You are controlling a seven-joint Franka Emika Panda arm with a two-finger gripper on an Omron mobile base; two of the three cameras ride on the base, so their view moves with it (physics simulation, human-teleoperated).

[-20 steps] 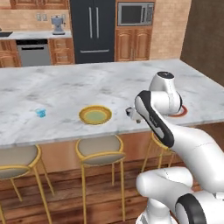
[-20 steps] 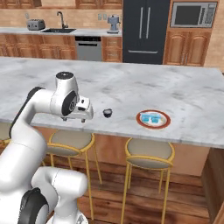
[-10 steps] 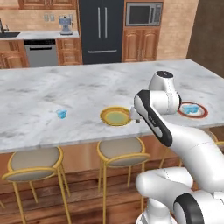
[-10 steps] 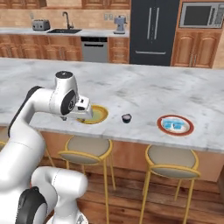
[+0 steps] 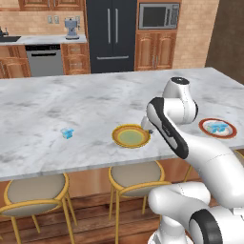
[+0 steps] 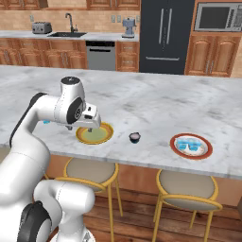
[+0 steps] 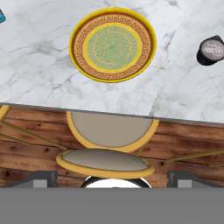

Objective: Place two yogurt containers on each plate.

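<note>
the white arm's two-finger hand (image 6: 90, 120) hung open and empty short of the front edge of the grey marble worktop (image 5: 71, 105), well in front of the round plate with golden-yellow rim and pale green centre (image 5: 131, 136), which lay bare near that edge. the dark round yogurt cup with whitish top (image 6: 135, 137) stood between it and the red-orange-rimmed white plate (image 6: 191, 145), which carried two pale-blue-and-white boxy tubs (image 6: 190, 144). a third pale-blue boxy tub (image 5: 67, 133) sat well apart on open marble.

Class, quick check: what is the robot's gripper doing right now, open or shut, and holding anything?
Gripper: open and empty, held short of the counter's front edge near the yellow-rimmed plate.
</note>
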